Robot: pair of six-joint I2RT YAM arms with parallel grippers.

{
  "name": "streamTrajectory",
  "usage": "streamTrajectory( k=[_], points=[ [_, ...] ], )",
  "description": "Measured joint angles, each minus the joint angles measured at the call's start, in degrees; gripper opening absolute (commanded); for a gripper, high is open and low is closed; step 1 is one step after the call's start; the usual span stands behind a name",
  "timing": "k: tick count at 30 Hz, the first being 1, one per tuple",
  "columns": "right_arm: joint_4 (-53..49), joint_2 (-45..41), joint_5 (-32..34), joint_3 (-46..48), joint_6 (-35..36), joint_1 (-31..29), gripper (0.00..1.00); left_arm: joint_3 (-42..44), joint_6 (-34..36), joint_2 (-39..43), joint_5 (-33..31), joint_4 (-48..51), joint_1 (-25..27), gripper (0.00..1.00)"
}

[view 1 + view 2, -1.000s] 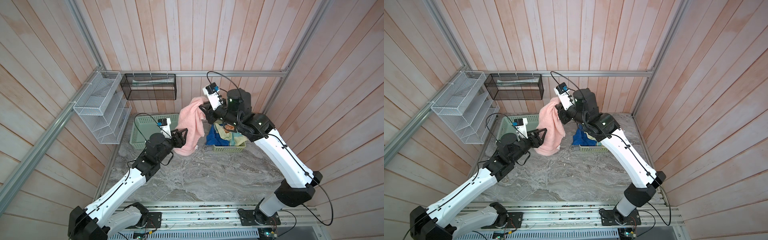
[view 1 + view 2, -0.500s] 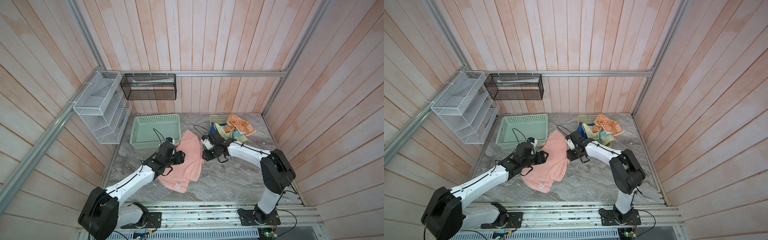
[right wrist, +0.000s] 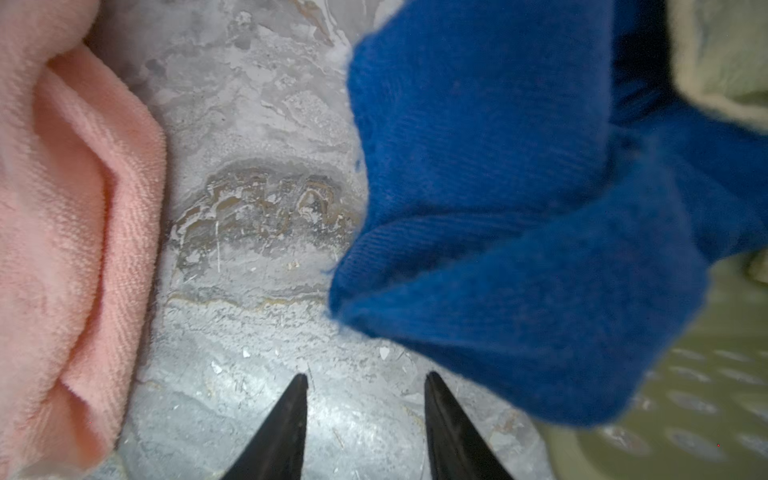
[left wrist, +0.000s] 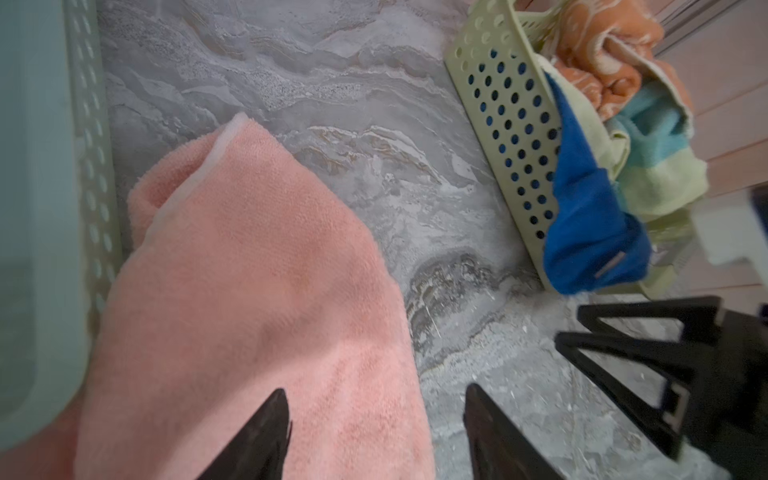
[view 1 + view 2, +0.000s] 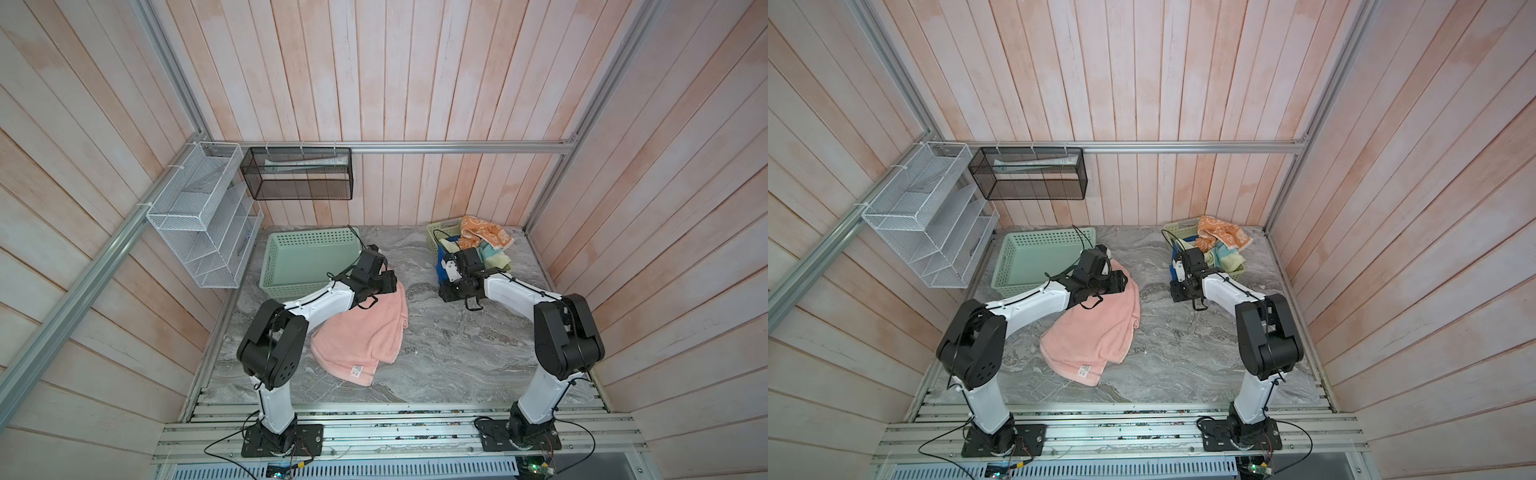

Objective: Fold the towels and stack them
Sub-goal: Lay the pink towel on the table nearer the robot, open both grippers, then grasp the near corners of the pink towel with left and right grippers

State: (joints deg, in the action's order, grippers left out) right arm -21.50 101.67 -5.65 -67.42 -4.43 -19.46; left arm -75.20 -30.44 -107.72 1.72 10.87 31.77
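The pink towel [image 5: 365,332] [image 5: 1096,328] lies crumpled on the marble table. My left gripper [image 5: 390,283] [image 4: 376,399] hovers open over its far end, one finger above the cloth [image 4: 249,291] and the other above bare table. My right gripper [image 5: 445,293] [image 3: 365,378] is open and empty over bare marble, between the pink towel [image 3: 62,208] and the blue towel [image 3: 519,187]. That blue towel [image 5: 439,262] [image 4: 590,216] hangs over the wall of a small yellow-green basket [image 5: 436,229] [image 4: 498,124]. The orange towel [image 5: 484,232] and the pale yellow and teal towel [image 5: 494,257] are heaped in the same basket.
A larger mint-green basket [image 5: 307,241] [image 4: 41,208] stands at the back left, touching the pink towel's far end. A white wire rack [image 5: 203,216] and a black mesh basket [image 5: 297,174] hang on the walls above the table.
A second ago only the right gripper held the pink towel up in the air. It now lies on the table, and the right gripper has let go and drawn away towards the small basket.
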Motion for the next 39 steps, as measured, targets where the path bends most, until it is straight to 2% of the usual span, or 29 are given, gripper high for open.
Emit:
streamTrajectory(
  k=[2,5,10,13,16,24,33,39],
  points=[
    [-0.5,-2.4,0.7,0.3,0.0,-1.9,0.47,-3.0,0.4,-3.3,-1.1,1.2,-1.4,0.70],
    [0.1,-10.1,3.1,3.2,-0.3,-9.2,0.47,-4.0,1.0,-5.4,-2.1,3.0,-4.5,0.70],
    [4.3,-21.5,6.1,10.7,-4.3,-29.9,0.51,-3.9,1.7,-5.4,-3.1,4.6,-9.7,0.70],
    [8.0,-22.2,7.1,15.4,-7.6,-40.2,0.56,-2.8,2.0,-4.7,-3.2,4.7,-11.1,0.70],
    [9.4,-18.5,7.3,17.1,-9.8,-45.6,0.58,-0.4,2.4,-2.5,-2.8,5.1,-11.3,0.70],
    [11.6,-5.5,8.1,14.9,-10.3,-49.6,0.59,5.4,2.3,10.4,-0.7,6.1,-11.1,0.70],
    [11.1,-4.3,8.8,14.1,-7.2,-50.3,0.59,13.4,1.8,23.3,-1.9,8.3,-11.5,0.71],
    [11.4,-3.8,9.7,10.1,-5.7,-53.6,0.59,22.5,-1.6,33.3,-2.9,13.9,-16.1,0.71]
  ],
)
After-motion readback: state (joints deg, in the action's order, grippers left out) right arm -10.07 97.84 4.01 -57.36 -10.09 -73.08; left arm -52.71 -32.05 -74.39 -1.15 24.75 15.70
